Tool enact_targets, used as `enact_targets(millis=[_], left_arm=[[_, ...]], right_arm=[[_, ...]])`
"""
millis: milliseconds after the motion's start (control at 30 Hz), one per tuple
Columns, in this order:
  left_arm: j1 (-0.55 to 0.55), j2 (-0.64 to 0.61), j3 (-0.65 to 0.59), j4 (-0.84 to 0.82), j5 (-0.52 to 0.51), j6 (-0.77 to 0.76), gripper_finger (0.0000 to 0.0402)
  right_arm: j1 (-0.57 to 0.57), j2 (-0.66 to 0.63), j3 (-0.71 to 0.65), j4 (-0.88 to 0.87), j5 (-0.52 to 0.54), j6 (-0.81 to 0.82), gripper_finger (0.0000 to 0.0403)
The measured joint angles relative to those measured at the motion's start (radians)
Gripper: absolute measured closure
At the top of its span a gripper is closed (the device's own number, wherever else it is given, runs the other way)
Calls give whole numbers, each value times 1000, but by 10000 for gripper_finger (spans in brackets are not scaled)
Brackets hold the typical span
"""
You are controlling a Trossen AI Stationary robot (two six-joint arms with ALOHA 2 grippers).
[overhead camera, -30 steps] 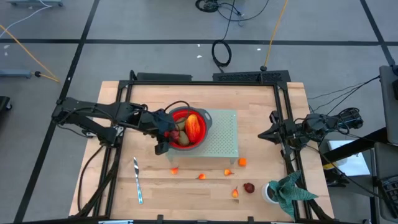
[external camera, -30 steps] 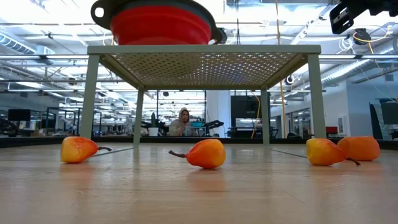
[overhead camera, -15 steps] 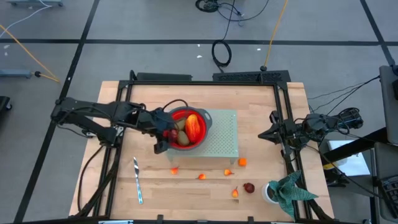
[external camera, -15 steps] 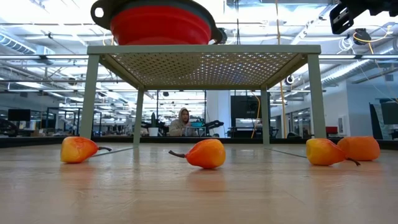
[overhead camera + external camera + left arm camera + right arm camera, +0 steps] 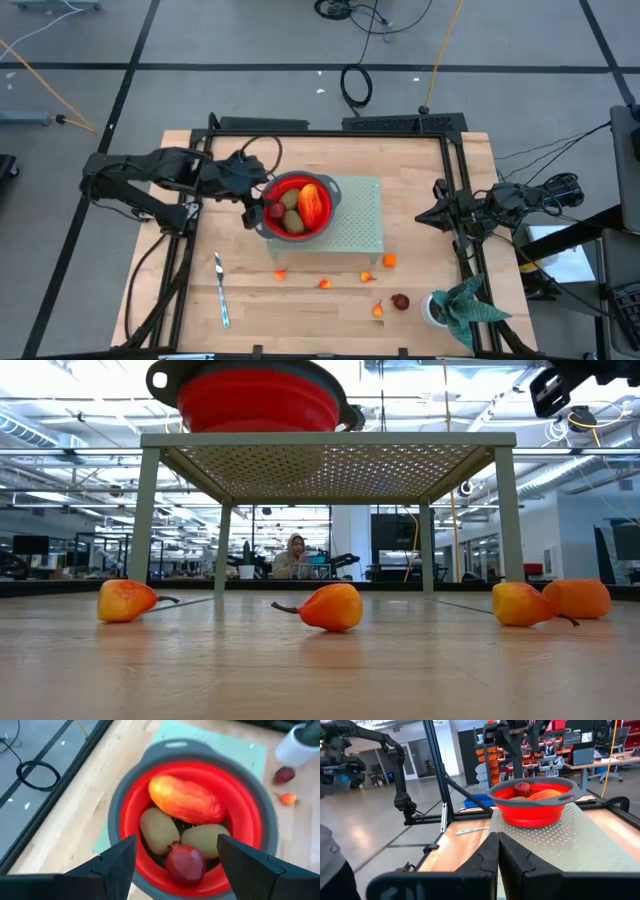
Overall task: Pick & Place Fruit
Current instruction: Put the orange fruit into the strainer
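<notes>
Fruit is sitting piled in the red collapsible bowl (image 5: 297, 207), which is resting on the pale green perforated stand (image 5: 358, 215) near the table's middle. Inside, the long red-orange piece (image 5: 186, 800) is lying toward twelve o'clock of the bowl as the left wrist view shows it, two kiwis (image 5: 159, 830) are lying side by side just under it, and a dark red round fruit (image 5: 185, 864) is touching both kiwis at six o'clock.

Left gripper (image 5: 255, 205) is hovering at the bowl's nine o'clock rim in the high view, its fingers (image 5: 116, 860) spread wide with nothing between them. Right gripper (image 5: 445, 214) is waiting at the table's three o'clock edge; its fingers (image 5: 490, 855) are pressed together, holding nothing.

Loose fruit is lying on the bare wood toward six o'clock of the stand: tiny orange pieces (image 5: 325, 284) are strung along the stand's front edge, one more (image 5: 389, 261) is just off its corner, and a dark red round one (image 5: 400, 301) is lying near the white-potted plant (image 5: 458, 308) at the five o'clock corner. It is probably not touching the pot, though the leaves make that hard to judge. Silver knife (image 5: 221, 289) is lying at seven o'clock, well apart from the fruit, with open wood around it. Under the stand, the low view is showing clear space between its legs.
</notes>
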Motion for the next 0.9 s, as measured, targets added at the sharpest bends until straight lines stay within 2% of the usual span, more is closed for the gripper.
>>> enact_targets(millis=[133, 267, 700, 767, 900], left_arm=[[0, -2, 19, 2, -1, -23, 149], [0, 0, 19, 1, -1, -23, 188], [0, 0, 19, 1, 0, 7, 384], [-3, 0, 8, 3, 0, 7, 395], [-22, 0, -23, 0, 16, 2, 387]], right_arm=[[0, 0, 0, 0, 0, 39, 403], [0, 0, 0, 0, 0, 37, 403], [0, 53, 0, 1, 0, 41, 402], [0, 79, 0, 2, 0, 69, 402], [0, 151, 0, 2, -1, 113, 402]])
